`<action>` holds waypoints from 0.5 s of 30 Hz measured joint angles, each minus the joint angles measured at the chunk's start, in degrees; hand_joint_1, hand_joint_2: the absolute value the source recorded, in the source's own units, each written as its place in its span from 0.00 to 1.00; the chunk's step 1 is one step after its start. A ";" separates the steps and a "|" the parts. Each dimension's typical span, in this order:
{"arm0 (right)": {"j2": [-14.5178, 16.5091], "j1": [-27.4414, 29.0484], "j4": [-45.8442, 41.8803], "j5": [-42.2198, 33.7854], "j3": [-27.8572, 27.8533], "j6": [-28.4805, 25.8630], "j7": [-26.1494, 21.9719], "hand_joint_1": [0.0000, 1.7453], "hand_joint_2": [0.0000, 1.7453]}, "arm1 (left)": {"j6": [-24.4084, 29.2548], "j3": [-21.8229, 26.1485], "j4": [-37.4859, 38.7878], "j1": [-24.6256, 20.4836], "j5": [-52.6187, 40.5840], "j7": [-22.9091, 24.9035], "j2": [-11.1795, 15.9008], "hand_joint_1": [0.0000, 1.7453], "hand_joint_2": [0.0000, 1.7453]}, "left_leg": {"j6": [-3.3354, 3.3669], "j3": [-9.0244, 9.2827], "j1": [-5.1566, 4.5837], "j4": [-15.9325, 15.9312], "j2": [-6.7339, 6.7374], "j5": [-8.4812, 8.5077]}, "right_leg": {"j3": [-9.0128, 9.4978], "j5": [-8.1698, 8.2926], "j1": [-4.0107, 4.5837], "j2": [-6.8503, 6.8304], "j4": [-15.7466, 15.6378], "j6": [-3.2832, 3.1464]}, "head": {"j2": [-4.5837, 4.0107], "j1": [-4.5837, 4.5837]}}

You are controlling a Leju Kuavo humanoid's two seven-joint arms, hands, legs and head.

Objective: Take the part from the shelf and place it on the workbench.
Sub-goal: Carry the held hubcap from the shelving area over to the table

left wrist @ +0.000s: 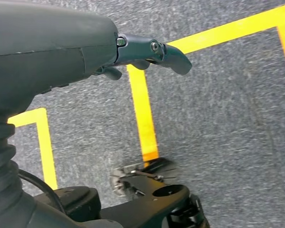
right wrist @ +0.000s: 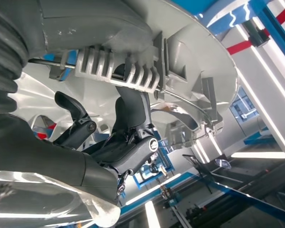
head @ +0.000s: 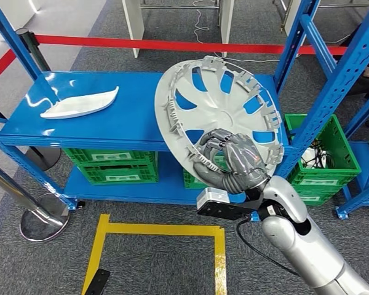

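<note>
wheel cover (head: 219,110): near rim hidden behind right hand (head: 236,161)
green crates (head: 113,166): tops hidden under shelf (head: 126,123) front edge

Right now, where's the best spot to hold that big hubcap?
At its near rim, from the front of the shelf. The hubcap is tilted, its near edge overhanging toward the robot, and the ribbed rim gives fingers purchase. The right hand grips it there.

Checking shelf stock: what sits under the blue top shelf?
Green crates sit on the lower shelf. The hubcap, gripped by the right hand, covers most of another crate.
</note>
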 joint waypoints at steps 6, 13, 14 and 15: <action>-0.06 -0.06 -0.01 0.19 -0.73 -0.01 0.06 1.00 1.00 | 0.05 -0.01 0.00 -0.12 -0.01 -0.03 0.18 0.00 1.00 | 1.64 10.85 -0.58 -16.23 -0.08 3.31 | -2.56 2.17 0.10 -0.03 0.59 1.34 | 0.00 0.05; -0.83 -0.34 0.01 0.51 -1.15 0.00 0.23 1.00 1.00 | 0.09 -0.03 0.00 -0.09 0.04 -0.13 0.14 0.00 1.00 | 3.75 8.08 -0.32 -17.29 0.36 6.58 | -7.05 -6.33 -0.11 0.19 11.78 3.09 | 0.00 0.29; -0.97 -0.31 0.02 0.50 -1.19 0.00 0.25 1.00 1.00 | 0.08 -0.03 0.00 -0.05 0.04 -0.16 0.11 0.00 1.00 | 3.75 7.42 -0.34 -17.21 0.38 7.03 | -7.62 -7.31 -0.14 0.19 14.72 3.24 | 0.00 0.28; -1.13 -0.29 0.04 0.50 -1.21 0.00 0.27 1.00 1.00 | 0.08 -0.03 0.00 -0.02 0.04 -0.20 0.10 0.00 1.00 | 3.70 6.77 -0.33 -17.10 0.39 7.44 | -7.41 -7.19 -0.17 0.19 16.08 3.39 | 0.00 0.28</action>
